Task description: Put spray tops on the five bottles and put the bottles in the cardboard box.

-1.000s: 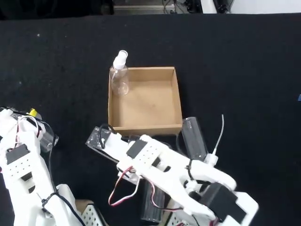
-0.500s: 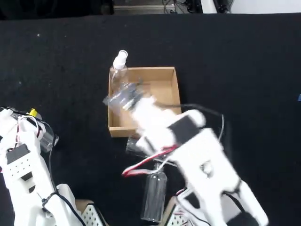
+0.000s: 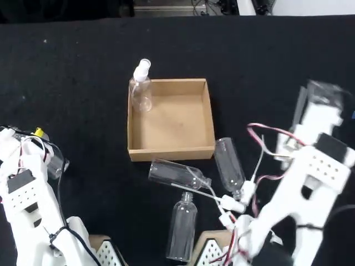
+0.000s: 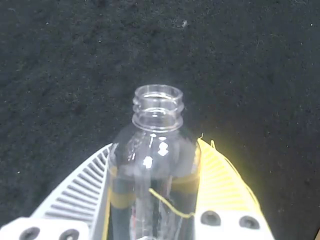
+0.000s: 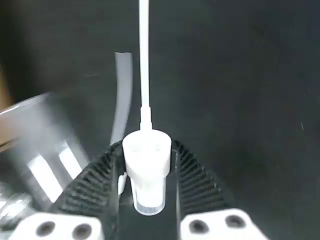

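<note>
My left gripper [image 4: 154, 145] is shut on a clear uncapped bottle [image 4: 152, 170], its open neck pointing away from the wrist; in the high view this bottle [image 3: 56, 162] sits at the table's left edge. Between the shut fingers of my right gripper [image 5: 147, 150] is a white spray top [image 5: 146, 172], its thin dip tube pointing outward. From above, that gripper [image 3: 317, 98] hangs at the far right. The cardboard box [image 3: 209, 119] holds one upright bottle with a spray top [image 3: 141, 88] in its back left corner. In front of the box lie three uncapped bottles [image 3: 177, 173], [image 3: 229, 162], [image 3: 182, 230].
Loose white spray tops with tubes [image 3: 233, 203] lie between the lying bottles and the right arm's base. Red and white cables hang off the right arm [image 3: 266, 138]. Black table stretches open behind and to the right of the box.
The right arm swung from in front of the box, over it, out to the far right, uncovering the lying bottles. The left arm and its bottle stayed still.
</note>
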Robot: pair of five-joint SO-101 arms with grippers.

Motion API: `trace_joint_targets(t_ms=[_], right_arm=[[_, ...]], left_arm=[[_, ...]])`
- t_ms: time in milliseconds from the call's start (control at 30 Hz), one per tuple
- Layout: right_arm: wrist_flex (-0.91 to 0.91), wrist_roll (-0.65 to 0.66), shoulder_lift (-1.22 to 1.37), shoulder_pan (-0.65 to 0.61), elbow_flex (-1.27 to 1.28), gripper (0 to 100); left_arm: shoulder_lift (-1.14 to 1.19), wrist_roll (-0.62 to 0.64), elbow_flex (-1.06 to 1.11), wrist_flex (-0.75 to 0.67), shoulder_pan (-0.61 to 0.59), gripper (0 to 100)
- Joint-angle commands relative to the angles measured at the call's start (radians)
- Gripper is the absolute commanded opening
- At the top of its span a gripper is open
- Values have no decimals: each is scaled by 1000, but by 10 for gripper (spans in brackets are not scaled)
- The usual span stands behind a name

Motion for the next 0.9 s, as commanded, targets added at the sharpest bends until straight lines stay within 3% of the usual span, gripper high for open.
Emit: trace_joint_targets(t_ms=[0,133,300,400,533,700,867], right_arm=[[-158,-140,116,140,21,38],[-193,-267,236,192,5,179],[-150,-140,277,121,-7,349],[-78,-12,268,86,-70,335],[-17,259,265,55,-163,297],[160,163,262,-141,-282,178],[267,31,265,-439,-447,154]], left_arm=[[-29,9,-48,-21,-5,29],[-28,9,-48,-21,-5,29],[-26,9,-48,-21,-5,29],[-26,9,-48,-21,-5,29],[-26,9,-48,-21,-5,29],[-28,9,-48,-21,-4,29],[-23,9,-48,-21,-4,29]])
